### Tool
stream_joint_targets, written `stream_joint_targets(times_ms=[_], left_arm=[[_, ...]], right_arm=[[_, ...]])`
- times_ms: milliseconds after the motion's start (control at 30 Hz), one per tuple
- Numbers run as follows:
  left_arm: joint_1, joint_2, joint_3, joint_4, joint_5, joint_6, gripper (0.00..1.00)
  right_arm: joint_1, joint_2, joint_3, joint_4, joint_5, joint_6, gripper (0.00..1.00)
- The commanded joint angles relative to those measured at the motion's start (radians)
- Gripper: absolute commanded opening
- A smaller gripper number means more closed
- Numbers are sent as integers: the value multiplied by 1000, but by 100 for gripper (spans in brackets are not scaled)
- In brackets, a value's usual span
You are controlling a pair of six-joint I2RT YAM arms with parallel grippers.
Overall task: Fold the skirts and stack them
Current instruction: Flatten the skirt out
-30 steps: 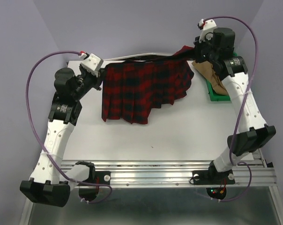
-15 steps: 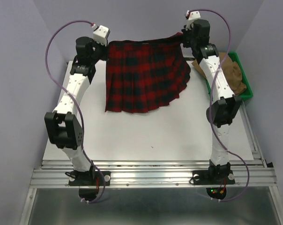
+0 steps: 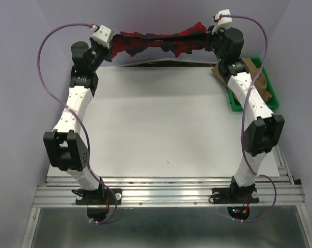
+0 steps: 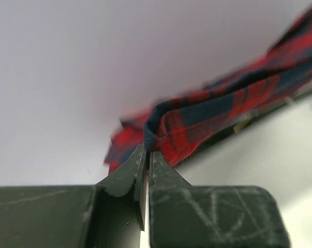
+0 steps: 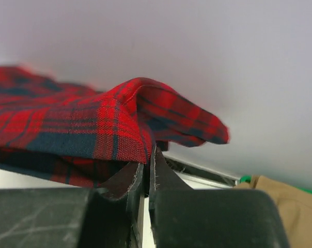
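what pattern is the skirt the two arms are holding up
The skirt is red with dark navy plaid checks, clearest in the right wrist view.

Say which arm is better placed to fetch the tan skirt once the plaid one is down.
Right, probably. The tan skirt lies in the green tray at the right edge of the table, beside the right gripper; the left gripper is across it. Both clamp the plaid skirt.

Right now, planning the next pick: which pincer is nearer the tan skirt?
Right. The right pincer hangs close by the tan skirt; the left pincer, far across the table.
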Motion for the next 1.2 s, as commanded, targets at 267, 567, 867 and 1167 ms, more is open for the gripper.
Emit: stream_joint_targets(times_ms=[267,567,867,1167], left_arm=[[55,-268,-857,94,104,520,0],[53,-624,-1154,-235,206,921,1],[53,-1053,-1220,-765,264,1300,57],[53,-1313,-1128,-761,319,868,79]], right_arm=[[-62,-199,-809,-91,-296,-381,1],[-62,-432,-1037,-404,-390,-653,10],[-31,-521,-986,-761,-376,-799,99],[-31,-548,-793,-797,-462,-471,88]])
